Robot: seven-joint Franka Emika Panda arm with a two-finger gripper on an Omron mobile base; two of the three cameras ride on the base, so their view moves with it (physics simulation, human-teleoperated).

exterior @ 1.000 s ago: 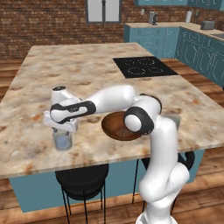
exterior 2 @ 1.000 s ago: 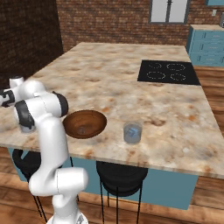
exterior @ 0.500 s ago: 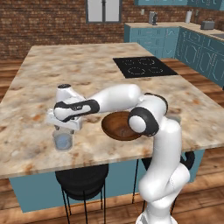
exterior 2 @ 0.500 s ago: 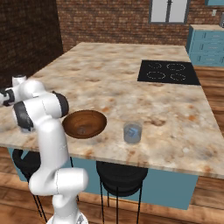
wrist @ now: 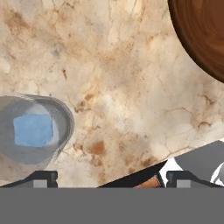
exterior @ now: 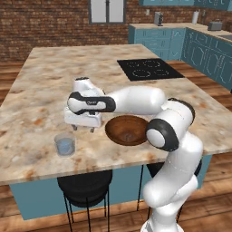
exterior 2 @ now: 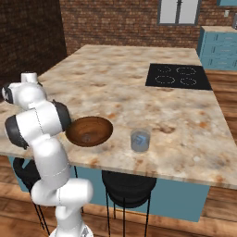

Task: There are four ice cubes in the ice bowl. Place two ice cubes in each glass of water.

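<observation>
Two gripper fingertips stand wide apart, seemingly holding nothing, above the counter between glass and bowl.

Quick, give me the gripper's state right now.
Gripper: open, holding nothing; its tips stand wide apart over the counter, between the glass and the bowl.

The white arm rises from the base, bends at a dark elbow joint and reaches out level to its left. The hand points straight down, and the gripper hangs with its 2 short fingers spread wide apart, holding nothing. In the hand view the 2 dark fingertips stand far apart at the bottom edge.
</observation>
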